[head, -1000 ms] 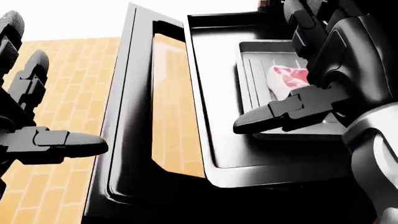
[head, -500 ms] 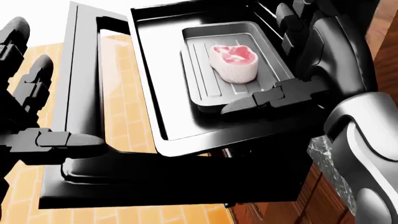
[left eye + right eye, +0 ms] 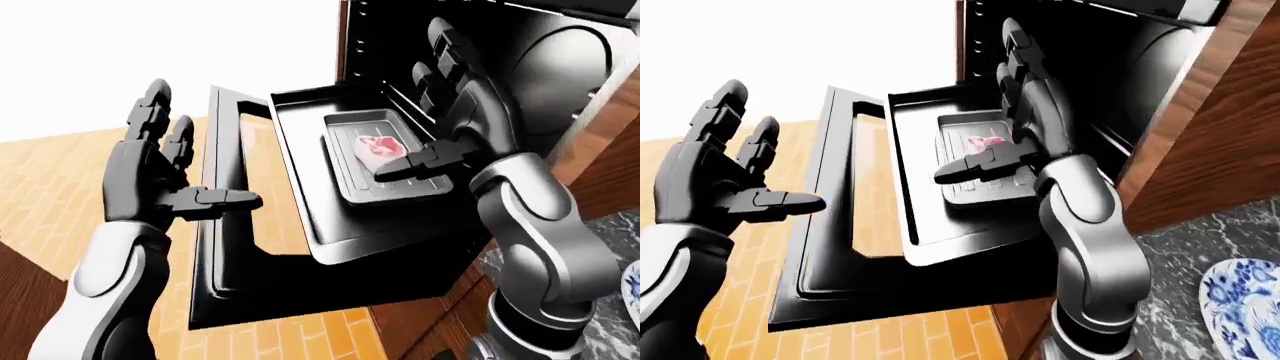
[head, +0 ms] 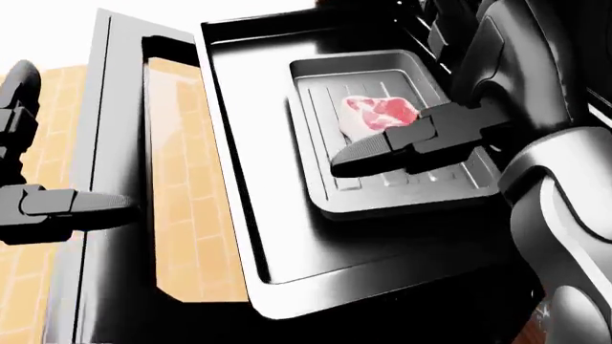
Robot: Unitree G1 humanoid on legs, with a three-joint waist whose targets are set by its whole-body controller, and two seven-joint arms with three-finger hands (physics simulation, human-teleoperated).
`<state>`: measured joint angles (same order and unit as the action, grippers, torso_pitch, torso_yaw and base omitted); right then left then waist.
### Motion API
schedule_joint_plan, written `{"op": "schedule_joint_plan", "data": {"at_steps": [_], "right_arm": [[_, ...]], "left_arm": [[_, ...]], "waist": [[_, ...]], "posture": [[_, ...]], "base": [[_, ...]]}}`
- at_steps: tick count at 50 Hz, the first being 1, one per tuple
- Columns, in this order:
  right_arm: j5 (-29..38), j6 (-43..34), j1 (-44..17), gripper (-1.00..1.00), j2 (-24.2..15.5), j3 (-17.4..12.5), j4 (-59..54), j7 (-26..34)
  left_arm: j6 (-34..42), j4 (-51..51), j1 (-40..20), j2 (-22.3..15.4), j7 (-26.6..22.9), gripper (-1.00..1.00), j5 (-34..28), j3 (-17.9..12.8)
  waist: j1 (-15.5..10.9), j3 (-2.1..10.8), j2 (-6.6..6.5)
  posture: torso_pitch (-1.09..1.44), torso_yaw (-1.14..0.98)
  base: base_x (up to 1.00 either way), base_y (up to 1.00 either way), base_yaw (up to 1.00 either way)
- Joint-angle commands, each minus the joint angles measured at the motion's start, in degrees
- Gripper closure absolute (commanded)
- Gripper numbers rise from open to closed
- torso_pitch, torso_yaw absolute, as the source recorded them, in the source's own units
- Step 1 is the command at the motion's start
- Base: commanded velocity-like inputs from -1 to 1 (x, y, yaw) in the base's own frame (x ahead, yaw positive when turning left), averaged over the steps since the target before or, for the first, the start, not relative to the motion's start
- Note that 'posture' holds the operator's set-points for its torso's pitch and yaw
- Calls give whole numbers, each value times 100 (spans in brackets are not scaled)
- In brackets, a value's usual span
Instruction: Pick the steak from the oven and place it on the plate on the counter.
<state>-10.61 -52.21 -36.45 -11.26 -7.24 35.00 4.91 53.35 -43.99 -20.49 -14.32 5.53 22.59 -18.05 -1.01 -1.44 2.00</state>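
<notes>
Steak [image 4: 381, 113] is lying in the grey tray [image 4: 402, 193] at upper centre of the head view, w/ the right hand [image 4: 435, 140] now sliding its spread fingers over it, thumb crossing the meat; grasp looks imminent but nothing's pinched yet. Left hand [image 3: 165, 169] is hanging spread at left beside the oven door [image 3: 235, 247], and the plate [image 3: 1240, 307] is waiting lower right in the right-eye view.

- Bright, even light is flooding all three views; the background at upper left is blowing out to pure white.
- The oven door [image 4: 124, 179] and pulled-out rack tray [image 4: 258, 236] are showing broad pale sheen across their black surfaces.
- The right hand [image 4: 421, 140] is rendering as near-flat black in the head view, hiding detail.
- Edges are looking soft in places, with some blur and edge distortion showing.
</notes>
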Motion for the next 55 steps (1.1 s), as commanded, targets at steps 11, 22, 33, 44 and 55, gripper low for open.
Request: {"op": "schedule_joint_plan", "data": {"at_steps": [11, 22, 33, 44, 55], "right_arm": [[47, 40, -211, -100, -103, -16, -53, -76], [814, -199, -184, -100, -408, 233, -237, 366], [2198, 115, -562, -100, -246, 557, -1460, 1275], [5294, 1107, -1282, -100, -419, 1081, -2624, 3751], [7297, 2489, -1228, -100, 121, 879, -3545, 4474]], "left_arm": [[67, -136, -150, -194, 38, -100, 233, -172], [253, -342, -147, -440, 125, -100, 482, -417], [142, -361, 53, -480, 33, -100, 505, -525], [89, -350, 87, -491, -9, -100, 575, -627], [155, -362, 23, -604, 96, -100, 751, -683]], "waist": [[66, -81, -379], [3, -107, -176], [92, 38, -287], [95, 71, -244], [78, 90, -356]], "posture": [[0, 0], [0, 0], [0, 0], [0, 0], [0, 0]], "base": [[0, 0, 0], [0, 0, 0], [0, 0, 0], [0, 0, 0], [0, 0, 0]]}}
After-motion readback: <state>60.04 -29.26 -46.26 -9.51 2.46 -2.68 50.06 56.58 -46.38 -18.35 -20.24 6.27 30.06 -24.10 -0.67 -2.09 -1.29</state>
